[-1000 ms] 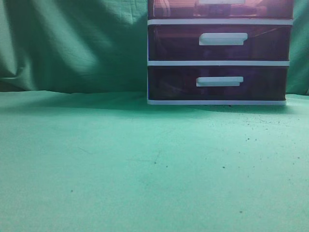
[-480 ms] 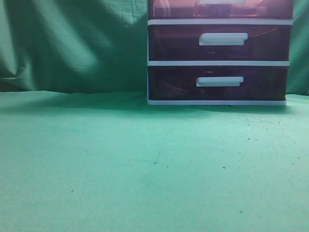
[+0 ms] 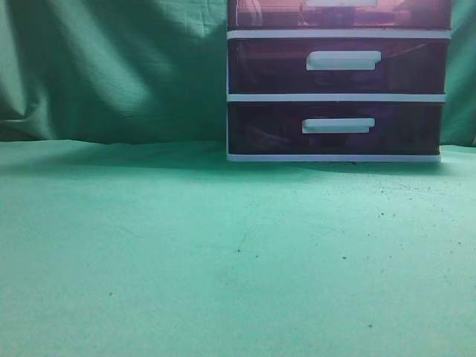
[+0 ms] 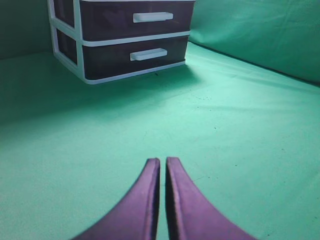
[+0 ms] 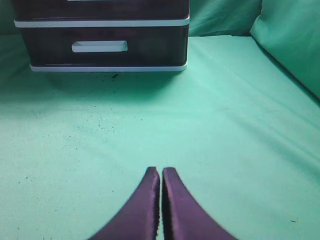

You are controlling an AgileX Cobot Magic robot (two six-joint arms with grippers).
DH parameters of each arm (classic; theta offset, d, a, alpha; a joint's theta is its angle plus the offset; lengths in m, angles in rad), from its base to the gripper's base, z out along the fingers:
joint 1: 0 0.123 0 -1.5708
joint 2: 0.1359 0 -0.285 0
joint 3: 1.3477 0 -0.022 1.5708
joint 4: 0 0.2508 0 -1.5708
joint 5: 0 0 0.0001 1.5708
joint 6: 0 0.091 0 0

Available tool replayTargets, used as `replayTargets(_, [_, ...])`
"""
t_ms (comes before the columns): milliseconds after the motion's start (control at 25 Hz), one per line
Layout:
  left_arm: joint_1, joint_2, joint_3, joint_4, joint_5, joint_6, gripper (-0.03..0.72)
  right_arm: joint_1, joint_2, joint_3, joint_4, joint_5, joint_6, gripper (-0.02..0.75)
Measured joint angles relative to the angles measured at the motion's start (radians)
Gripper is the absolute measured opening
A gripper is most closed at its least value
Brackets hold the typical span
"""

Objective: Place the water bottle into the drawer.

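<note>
Now, over on the left, the left gripper (image 4: 160, 162) hangs above the green cloth (image 3: 149, 245) with its purple fingers (image 4: 145, 200) pressed together, clenched on nothing, well short of the cabinet (image 4: 75, 45) that sits up and to the left in its wrist view. Moving across to the exterior view, the cloth lies bare in the foreground, flecked with small dark specks, and the white-framed cabinet stands at the back right against the draped green backdrop (image 3: 111, 67). At its very top edge sits the drawer (image 3: 268, 13), redder than the rest, pushed in flush with its frame, only its lower strip visible; something pale shows through its front, too blurred to name. Below it the middle drawer (image 3: 268, 67) and bottom drawer (image 3: 260, 130) are both closed. On the right, the right gripper (image 5: 161, 171) is clenched as well, fingertips together and empty, facing the cabinet's lower drawers.
</note>
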Motion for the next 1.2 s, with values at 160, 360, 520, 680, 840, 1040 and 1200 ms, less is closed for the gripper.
replayTargets(160, [0.0,0.0,0.0,0.0,0.0,0.0,0.0,0.0,0.0,0.0,-0.001,0.002,0.0,0.0])
replayTargets(360, [0.0,0.0,0.0,0.0,0.0,0.0,0.0,0.0,0.0,0.0,-0.001,0.002,0.0,0.0])
replayTargets(520, [0.0,0.0,0.0,0.0,0.0,0.0,0.0,0.0,0.0,0.0,-0.001,0.002,0.0,0.0])
replayTargets(680, [0.0,0.0,0.0,0.0,0.0,0.0,0.0,0.0,0.0,0.0,-0.001,0.002,0.0,0.0])
replayTargets(840, [0.022,0.0,0.0,0.0,0.0,0.0,0.0,0.0,0.0,0.0,-0.001,0.002,0.0,0.0])
replayTargets(1040, [0.256,0.0,0.006,-0.007,-0.002,0.0,0.0,0.0,0.0,0.0,-0.001,0.002,0.0,0.0])
replayTargets(1200, [0.492,0.0,0.061,-0.007,-0.002,0.0,0.0,0.0,0.0,0.0,-0.001,0.002,0.0,0.0])
